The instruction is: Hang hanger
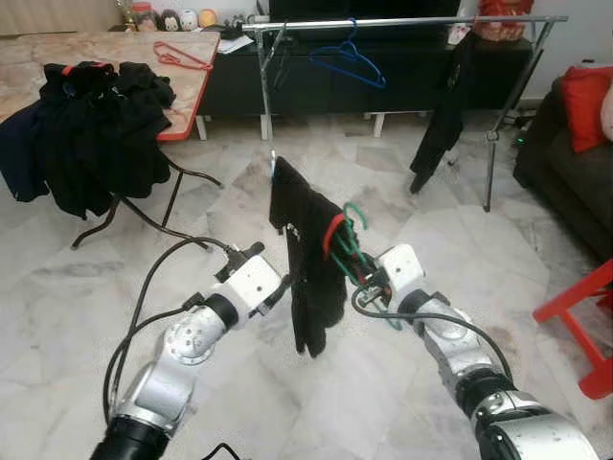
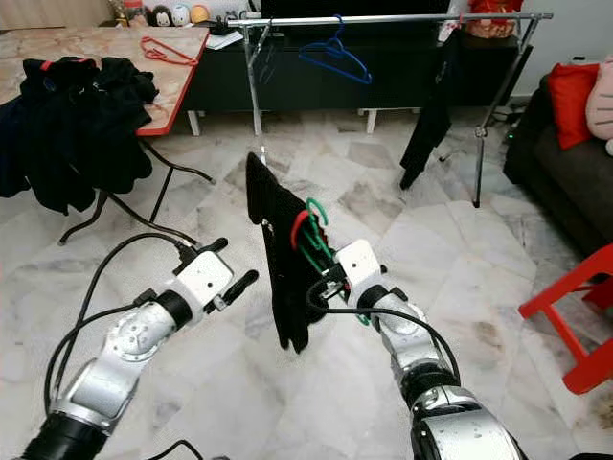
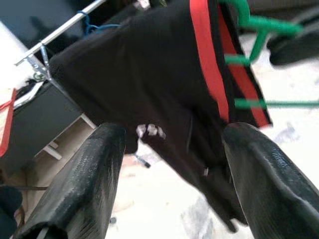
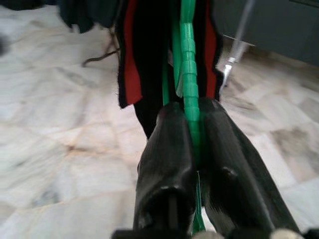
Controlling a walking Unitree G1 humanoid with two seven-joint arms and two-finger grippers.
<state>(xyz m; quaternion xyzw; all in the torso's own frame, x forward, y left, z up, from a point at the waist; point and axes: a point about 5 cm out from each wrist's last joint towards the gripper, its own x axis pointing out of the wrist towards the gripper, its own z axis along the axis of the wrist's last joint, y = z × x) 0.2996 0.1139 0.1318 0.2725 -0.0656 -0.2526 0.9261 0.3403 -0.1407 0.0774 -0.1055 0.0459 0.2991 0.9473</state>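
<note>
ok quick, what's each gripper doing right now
Left gripper: open, fingers short of the black garment, not gripping it.
Right gripper: closed on the green hanger carrying that garment.

We are noting a heap of dark clothes (image 1: pixel 96 129) draping over the folding table (image 1: pixel 187 91), a red cushion (image 1: pixel 586 103) sitting on the dark sofa (image 1: pixel 565 177), and a red chair (image 1: pixel 584 316) standing on marble floor (image 1: pixel 402 383).
</note>
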